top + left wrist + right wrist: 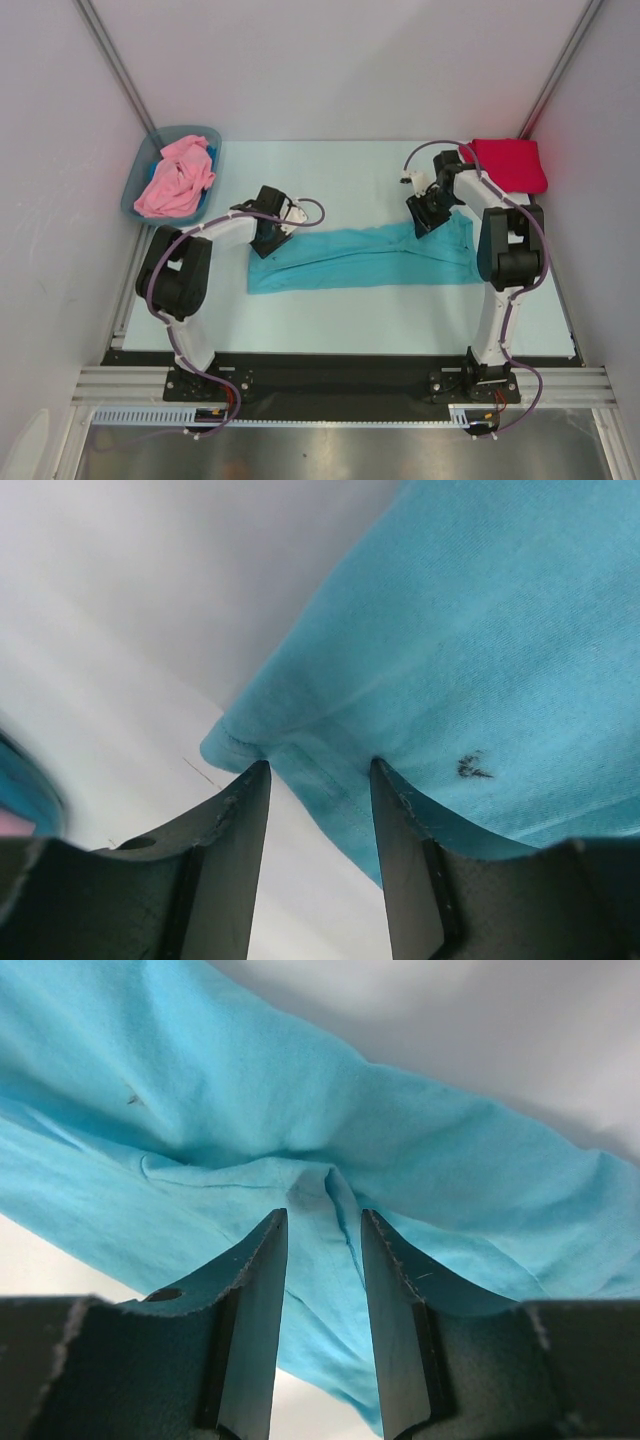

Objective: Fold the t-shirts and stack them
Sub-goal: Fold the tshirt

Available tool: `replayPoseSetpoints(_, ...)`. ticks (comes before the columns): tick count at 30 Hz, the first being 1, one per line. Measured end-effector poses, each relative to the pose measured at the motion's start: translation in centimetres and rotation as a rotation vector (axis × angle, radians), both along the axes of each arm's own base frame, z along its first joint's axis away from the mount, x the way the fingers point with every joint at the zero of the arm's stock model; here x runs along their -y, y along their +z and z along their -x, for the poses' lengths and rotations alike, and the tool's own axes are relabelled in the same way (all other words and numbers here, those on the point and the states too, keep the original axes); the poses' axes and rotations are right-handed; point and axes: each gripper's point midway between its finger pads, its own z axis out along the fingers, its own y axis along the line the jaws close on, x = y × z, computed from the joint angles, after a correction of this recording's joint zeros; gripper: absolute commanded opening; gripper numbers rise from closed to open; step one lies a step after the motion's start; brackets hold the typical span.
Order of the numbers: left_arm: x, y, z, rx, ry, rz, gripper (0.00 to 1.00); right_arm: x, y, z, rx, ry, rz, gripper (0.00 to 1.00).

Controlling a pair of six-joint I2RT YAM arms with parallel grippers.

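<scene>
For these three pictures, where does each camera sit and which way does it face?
Top: above and behind the arms, looking down at the table; the left arm, right arm and teal shirt show.
Left wrist: on the left arm, looking past the left gripper at the shirt's corner.
Right wrist: on the right arm, looking past the right gripper at a shirt fold.
Shared: the teal shirt.

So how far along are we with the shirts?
Done: red t-shirt lies folded at the far right corner. In hand: teal t-shirt is folded into a long strip, left gripper and right gripper at its ends, jaws apart. Remaining: finishing teal, then the pink t-shirt crumpled in the bin.
</scene>
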Motion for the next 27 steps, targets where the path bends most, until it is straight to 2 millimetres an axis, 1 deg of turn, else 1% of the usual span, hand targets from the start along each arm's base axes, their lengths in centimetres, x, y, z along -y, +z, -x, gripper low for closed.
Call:
replayPoseSetpoints(5,0.0,-0.1,-0.1,-0.001,-0.008,-0.005,0.50,0.0,-1.0,0.1,-0.026,-0.011,0.004,0.41)
replayPoseSetpoints(7,0.0,-0.1,-0.1,-0.001,-0.009,-0.006,0.50,0.0,-1.1,-0.1,-0.026,-0.015,0.005,0.41)
replayPoseSetpoints(9,0.0,-0.1,-0.1,-0.001,-0.012,-0.008,0.50,0.0,-1.1,-0.5,-0.023,-0.018,0.004,0.36)
replayPoseSetpoints(10,-0.1,-0.1,-0.1,-0.002,-0.014,-0.008,0.50,0.0,-1.1,-0.7,-0.018,-0.018,0.003,0.33)
replayPoseSetpoints(11,-0.1,-0.1,-0.1,-0.002,-0.014,-0.009,0.50,0.0,-1.0,-0.8,-0.014,-0.018,0.003,0.24)
replayPoseSetpoints(12,-0.1,-0.1,-0.1,-0.002,-0.015,-0.009,0.49,-0.1,-1.0,-0.9,-0.013,-0.019,0.002,0.20)
replayPoseSetpoints(13,-0.1,-0.1,-0.1,-0.002,-0.015,-0.009,0.49,-0.1,-0.9,-0.9,-0.012,-0.021,0.001,0.11)
replayPoseSetpoints(14,-0.1,-0.1,-0.1,-0.001,-0.015,-0.009,0.49,-0.1,-0.9,-1.0,-0.009,-0.021,0.001,0.04)
replayPoseSetpoints(15,-0.1,-0.1,-0.1,-0.001,-0.014,-0.010,0.50,-0.1,-0.8,-1.0,-0.009,-0.024,0.000,0.00)
replayPoseSetpoints(27,0.0,-0.1,-0.1,-0.009,-0.015,-0.014,0.49,-0.1,-0.8,-0.8,-0.019,-0.024,-0.002,0.00)
